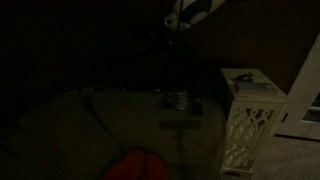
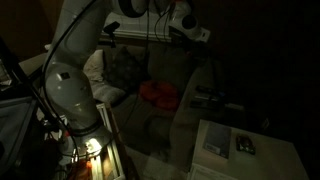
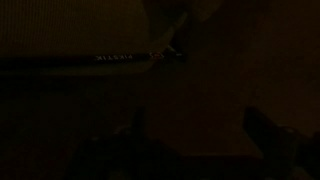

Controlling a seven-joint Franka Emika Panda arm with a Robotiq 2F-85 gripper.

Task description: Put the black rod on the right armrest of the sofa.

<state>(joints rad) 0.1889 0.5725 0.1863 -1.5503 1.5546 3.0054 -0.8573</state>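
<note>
Light: very dim in all views, so little detail.
Sofa: olive-grey, low, rounded; seen in both exterior views [image 1: 60, 130] [image 2: 150, 118].
Black rod: in wrist view a long straight dark strip [image 3: 100, 60] w/ small pale lettering, lying flat on a dull surface; can't tell which part of sofa that is. Not made out in the exterior views, too dark.
Rod end: small red-and-white bit [image 3: 165, 52] right at it; can't tell what it is.
Gripper: wrist view, fingers apart [image 3: 200, 138], two dim fingers [image 3: 268, 130] low in frame, nothing between them; well clear of the rod, not touching it.
Arm: white, base [image 2: 70, 95] beside sofa, reaching up high above sofa back.
Red thing: bright, crumpled-looking, on sofa seat [image 1: 133, 166] [image 2: 158, 95].
Cushion: patterned, on sofa at the end nearer the arm base [image 2: 125, 68].
T-shape: thin dark mark on sofa itself, like a shadow.
Box table: white, lattice sides [image 1: 245, 130], beside sofa; top [image 2: 275, 160] carries a small dark item [image 2: 245, 145].
</note>
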